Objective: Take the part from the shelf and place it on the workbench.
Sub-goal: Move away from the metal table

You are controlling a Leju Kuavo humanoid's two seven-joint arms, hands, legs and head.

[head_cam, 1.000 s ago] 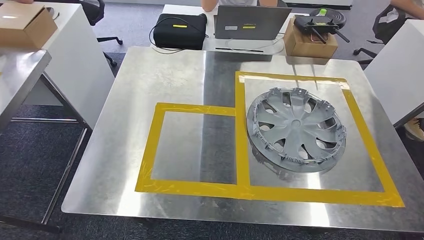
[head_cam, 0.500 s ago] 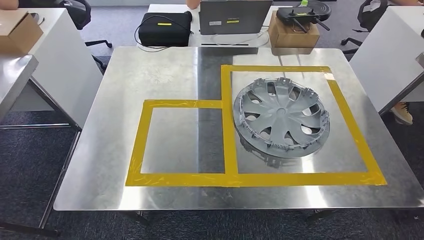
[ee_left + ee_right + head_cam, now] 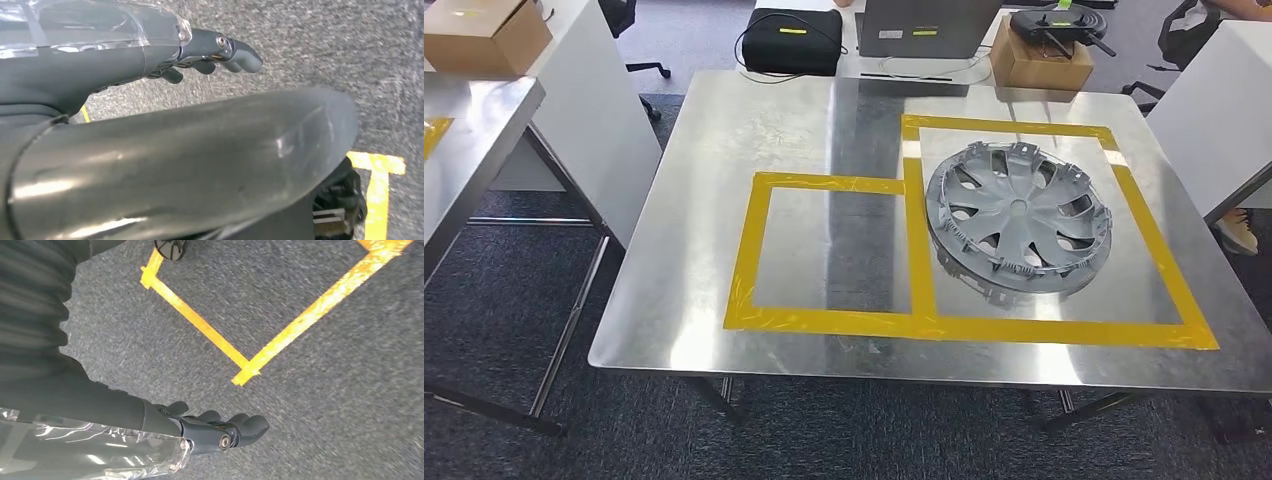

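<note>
The part, a silver-grey wheel cover [image 3: 1019,218], lies flat on the steel workbench [image 3: 724,130] inside the larger square of yellow tape [image 3: 1166,262]. A smaller taped square [image 3: 749,250] to its left holds nothing. My left hand [image 3: 210,52] hangs over the grey carpet in the left wrist view, fingers loosely extended and holding nothing. In the right wrist view my right hand [image 3: 215,429] hangs the same way above the carpet, fingers apart and empty.
A second steel table [image 3: 464,150] and a white partition [image 3: 594,110] stand at the left, with a cardboard box [image 3: 484,30] on top. Behind the workbench are a black bag [image 3: 792,40], a laptop [image 3: 924,25] and another box [image 3: 1039,62]. Yellow floor tape [image 3: 320,305] runs below my right hand.
The whole head view has shifted, so the camera has moved; the workbench now sits further right and higher in the picture. The wheel cover keeps its place inside the large square.
</note>
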